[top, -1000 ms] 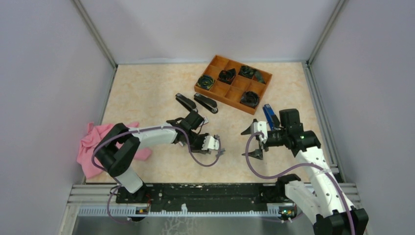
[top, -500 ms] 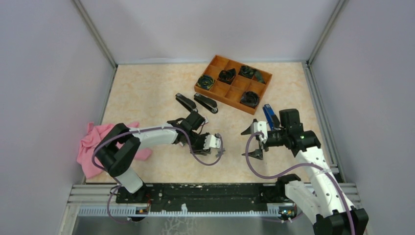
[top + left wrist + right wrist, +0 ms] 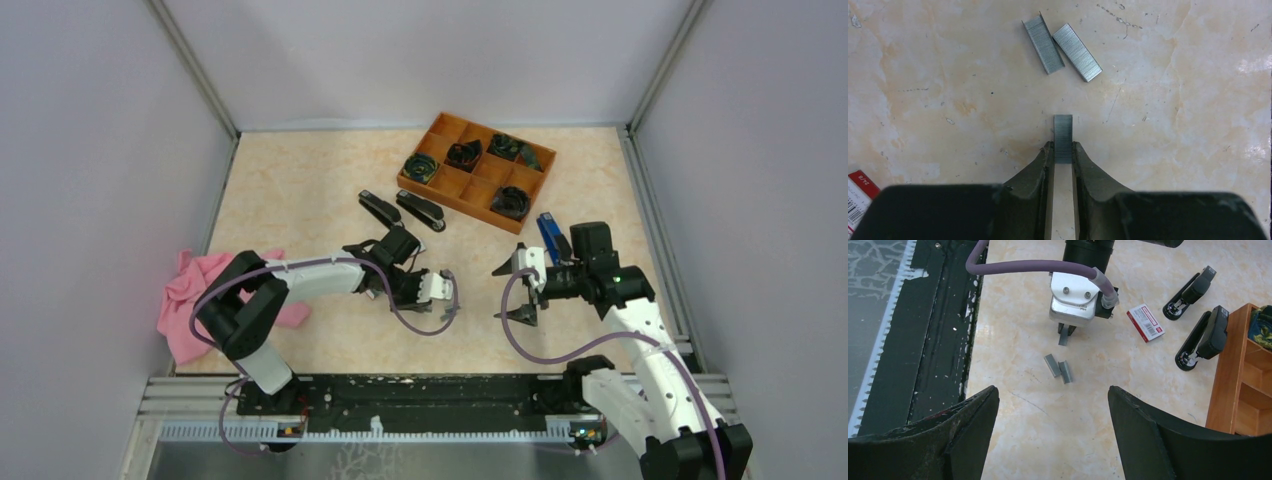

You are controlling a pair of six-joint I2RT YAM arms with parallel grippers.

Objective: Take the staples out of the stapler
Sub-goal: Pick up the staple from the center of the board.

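My left gripper is shut on a short ribbed grey staple strip and holds it just above the table. Two more staple strips lie side by side ahead of it; they also show in the right wrist view. Two black staplers lie open near the tray, also seen in the right wrist view. My right gripper is wide open and empty, to the right of the strips.
A small white and red box lies beside the left gripper. An orange compartment tray holding dark items stands at the back. A blue stapler lies by the right arm. A pink cloth lies at the left edge.
My left gripper has just closed on the strip. The right arm has not moved.
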